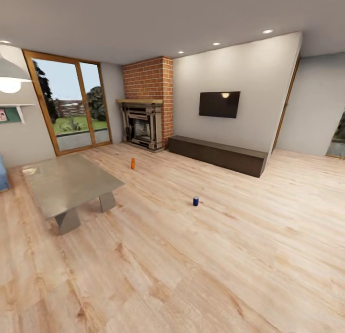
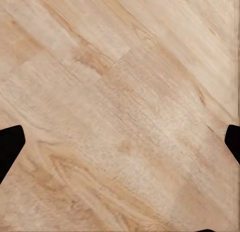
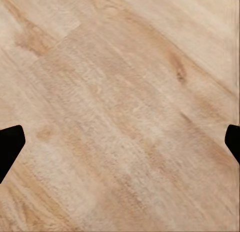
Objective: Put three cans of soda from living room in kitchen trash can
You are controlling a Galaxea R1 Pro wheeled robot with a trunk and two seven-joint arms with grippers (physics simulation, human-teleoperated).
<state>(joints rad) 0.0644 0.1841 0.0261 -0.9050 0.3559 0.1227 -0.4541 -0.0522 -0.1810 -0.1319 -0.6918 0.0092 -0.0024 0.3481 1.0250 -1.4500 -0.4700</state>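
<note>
orange soda can [image 1: 132,163] stands on the floor [image 1: 201,256] near the fireplace [image 1: 142,126].

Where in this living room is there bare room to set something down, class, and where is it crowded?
The grey low table has a bare top. Open wood floor spreads between the table, the blue can and the long dark cabinet. The orange can stands alone beyond the table. It is tighter by the brick fireplace and glass doors.
</note>
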